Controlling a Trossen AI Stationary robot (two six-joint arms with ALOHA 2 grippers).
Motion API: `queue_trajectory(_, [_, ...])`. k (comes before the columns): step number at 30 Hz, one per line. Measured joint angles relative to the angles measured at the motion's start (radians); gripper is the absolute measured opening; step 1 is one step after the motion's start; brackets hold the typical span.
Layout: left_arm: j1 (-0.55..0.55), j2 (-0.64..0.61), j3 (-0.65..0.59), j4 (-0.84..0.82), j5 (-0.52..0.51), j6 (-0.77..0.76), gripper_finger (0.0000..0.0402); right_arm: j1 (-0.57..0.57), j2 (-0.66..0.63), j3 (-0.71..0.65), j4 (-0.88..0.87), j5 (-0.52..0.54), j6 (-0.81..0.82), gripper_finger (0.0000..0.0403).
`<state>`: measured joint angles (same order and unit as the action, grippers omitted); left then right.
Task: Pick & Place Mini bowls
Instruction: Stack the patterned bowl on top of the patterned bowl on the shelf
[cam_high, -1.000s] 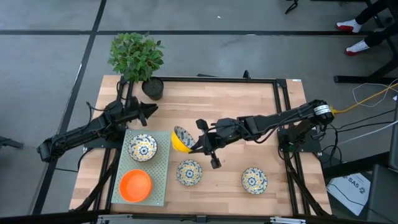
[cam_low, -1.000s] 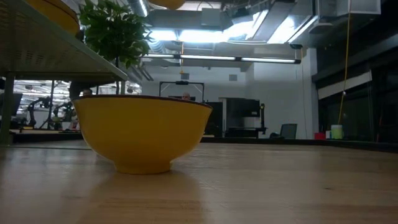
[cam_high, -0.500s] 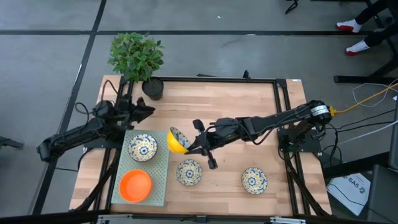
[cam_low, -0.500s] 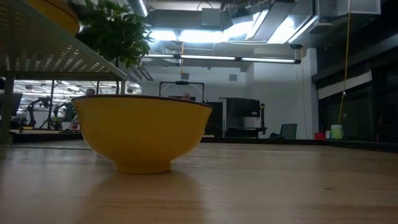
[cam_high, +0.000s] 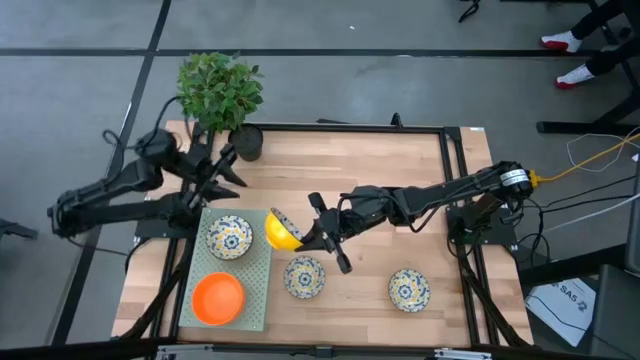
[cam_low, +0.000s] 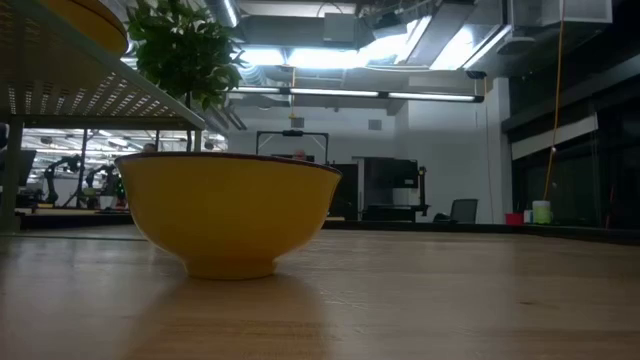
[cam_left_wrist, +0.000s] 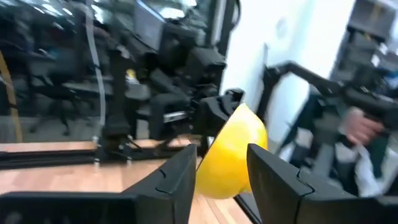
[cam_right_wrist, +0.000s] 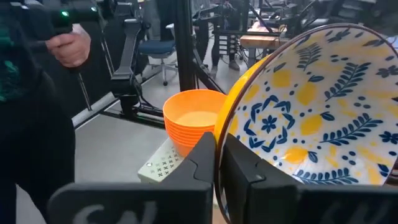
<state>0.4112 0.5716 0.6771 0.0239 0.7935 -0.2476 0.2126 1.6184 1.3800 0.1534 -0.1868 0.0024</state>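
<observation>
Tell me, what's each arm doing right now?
Right gripper shut on patterned bowl, tilted beside the tray. Left gripper open, empty, near the plant pot.

Carried bowl: cut by right wrist picture's edges. Same bowl blurred in left wrist view; left gripper's fingers cover its lower part. Low view: nearest bowl hides table behind it; raised tray cut at left edge, yellow bowl on it partly showing. Person cropped, hand-held object indistinct.
</observation>
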Motion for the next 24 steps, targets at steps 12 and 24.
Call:
queue_trajectory(12, [-0.175,0.356,0.303,-0.162,0.094,0.122,0.017,0.0,0.0,0.0,-0.008,-0.1,0.016,0.0014])
queue_trajectory(24, [-0.294,0.524,0.369,-0.163,0.117,0.191,0.0169,0.0,0.0,0.0,0.023,-0.201,0.021,0.0014])
